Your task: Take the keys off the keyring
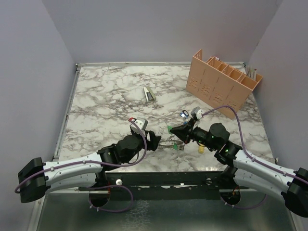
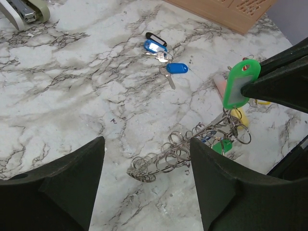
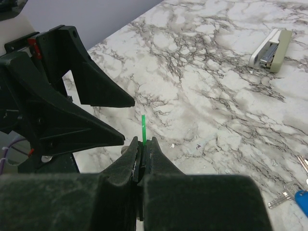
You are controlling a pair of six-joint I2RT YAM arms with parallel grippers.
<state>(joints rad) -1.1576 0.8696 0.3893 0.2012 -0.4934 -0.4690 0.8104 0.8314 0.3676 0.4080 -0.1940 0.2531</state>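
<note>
1. So, overhead: the right gripper [image 1: 172, 129] is clamped on the green tag [image 1: 169, 128], held up off the marble table [image 1: 106, 96]. The keyring [image 1: 167, 143] hangs between the two arms, running from the tag side toward the left gripper [image 1: 155, 139]. The blue keys [image 1: 185, 114] lie apart from it, further back, already off. The stapler [image 1: 149, 94] and wooden organiser [image 1: 221, 82] are well out of the way.
2. Left wrist: the left gripper [image 2: 144, 144] has its fingers wide apart with nothing between them, straddling the near end of the keyring [image 2: 163, 161]. From here the keyring reads as a stretched run of silver loops hanging in the air. Its far end rises to the green tag [image 2: 239, 84]. What looks like a green key head [image 2: 220, 146] is at that end, so I judge work remains.
3. Right wrist: the right gripper [image 3: 143, 142] is shut tight on the tag's edge [image 3: 143, 126], and the left gripper [image 3: 127, 120] gapes just beyond. The keyring is hidden below.
4. Doing it well, my read:
   - Bring the left gripper forward and close on the metal band itself, not across a gap.
   - Use the right gripper as the anchor.
   - Pull slowly along the keyring's line. A sideways yank risks slipping or tangling the loops.
   - I can't tell how the tag is threaded on.
</note>
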